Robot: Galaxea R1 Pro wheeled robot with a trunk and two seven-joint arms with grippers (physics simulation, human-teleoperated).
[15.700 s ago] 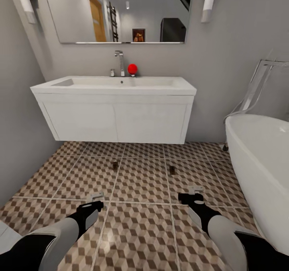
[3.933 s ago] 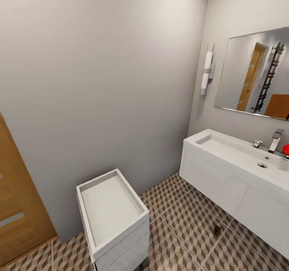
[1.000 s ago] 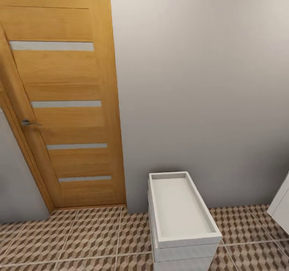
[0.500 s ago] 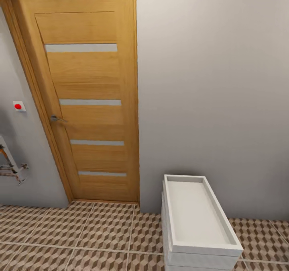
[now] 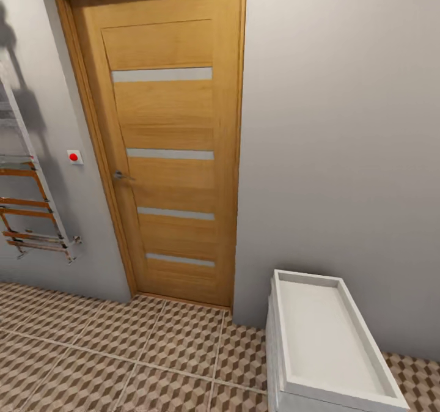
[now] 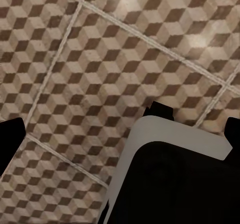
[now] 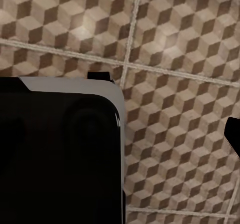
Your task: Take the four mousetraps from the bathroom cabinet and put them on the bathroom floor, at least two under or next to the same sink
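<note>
**Head view: robot in transit, no mousetrap or cabinet in sight**

Head view faces a flat wall: orange-brown wooden door (image 5: 168, 155) with four pale horizontal glass strips and a small metal lever handle (image 5: 120, 175), shut in its frame. Grey matte wall on both sides. Towel rail (image 5: 33, 204), ladder type, with chrome and orange rungs, is mounted on the wall beside the door; a small white switch plate with a red dot (image 5: 74, 156) sits between rail and door frame.

White flat-fronted unit (image 5: 333, 345) stands against the wall near the door, with a raised rim around a recessed top and its long axis running away from the wall. It is not the wooden chest of drawers.

Bathroom floor (image 5: 140, 351): large square tiles with a brown/beige/white cube print, pale grout, slight sheen.

Key relation: cannot be fixed. No mousetraps, cabinet or sink appear in these frames, so direction, long axis and nearer arm are undetermined. Judgement: the base needs to turn or drive until the wooden cabinet comes into frame before any reach is planned.

Left wrist view looks down at the floor past a dark, white-edged robot part (image 6: 175, 179); right wrist view shows similar (image 7: 60, 154). Dark slivers at the frame edges may be fingers, too little to read. Jaw spacing on both claws: cannot tell. Nothing visibly held.
</note>
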